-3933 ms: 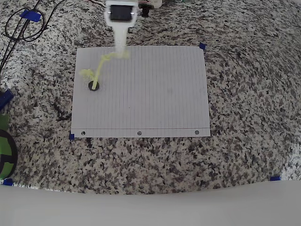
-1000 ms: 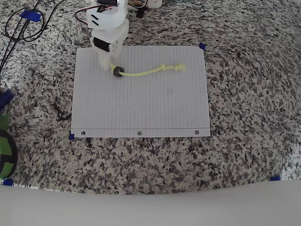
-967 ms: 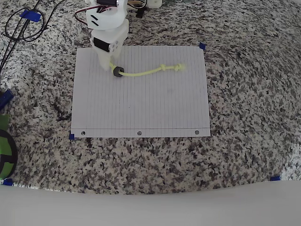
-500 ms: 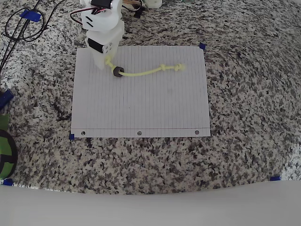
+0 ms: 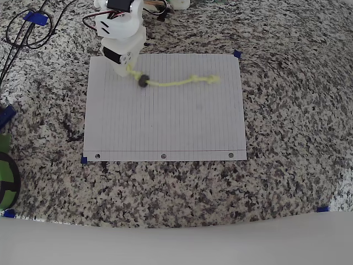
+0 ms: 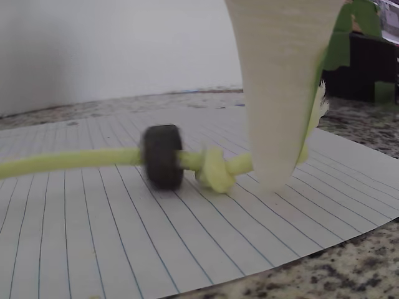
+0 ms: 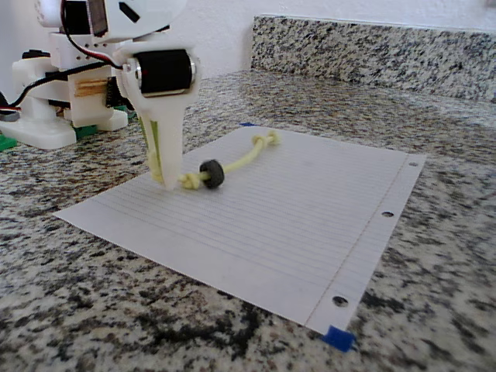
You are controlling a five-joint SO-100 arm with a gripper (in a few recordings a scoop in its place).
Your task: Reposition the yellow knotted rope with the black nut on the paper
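While jaws stayed pinched on frayed end of rope, gripper had shifted slightly toward paper's top-right corner. Knot sat just outside jaw tips, nut right beyond it, blurred, apparently sliding. Rest of rope trailed away across sheet, lying flat. Judged: drag under way, rope on paper, release pending.

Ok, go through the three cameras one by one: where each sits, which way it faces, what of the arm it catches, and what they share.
Overhead view: above the counter, looking straight down at the paper; the arm enters from the top edge.
Wrist view: rides low on the arm, facing along the sheet; the pincer pinches the yellow knotted rope beside the black nut.
Fixed view: low at the counter, facing the pincer and arm base.
Shared: all show rope, nut and paper.
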